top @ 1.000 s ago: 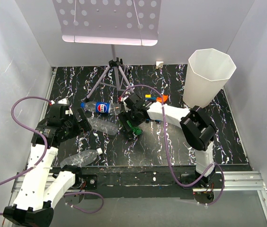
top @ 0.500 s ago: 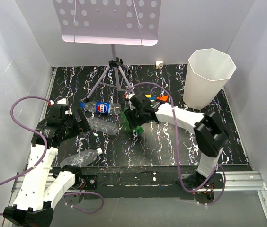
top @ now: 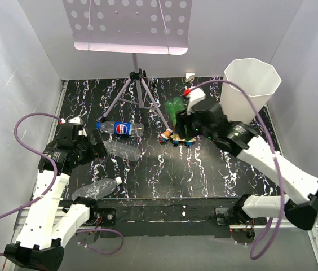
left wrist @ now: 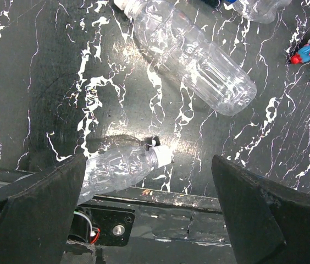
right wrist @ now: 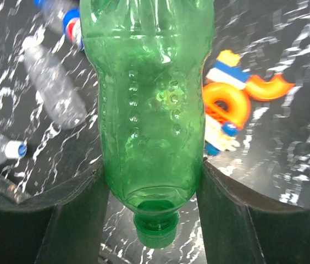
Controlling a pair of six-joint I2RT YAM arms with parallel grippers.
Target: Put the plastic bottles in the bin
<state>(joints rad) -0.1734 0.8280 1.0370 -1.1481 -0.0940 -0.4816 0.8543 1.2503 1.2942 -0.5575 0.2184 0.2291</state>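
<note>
Gripping the green bottle [right wrist: 152, 110] around its shoulder, my right gripper [right wrist: 155, 187] is partly closed, both fingers pressed against its sides, the cap end toward my wrist. The bottle hangs lifted off the table [top: 204, 175], just left of the bin [top: 249, 96]. My left gripper [left wrist: 144, 214] stands wide apart, holding nothing, above a clear bottle [left wrist: 191, 55] lying at the left.
</note>
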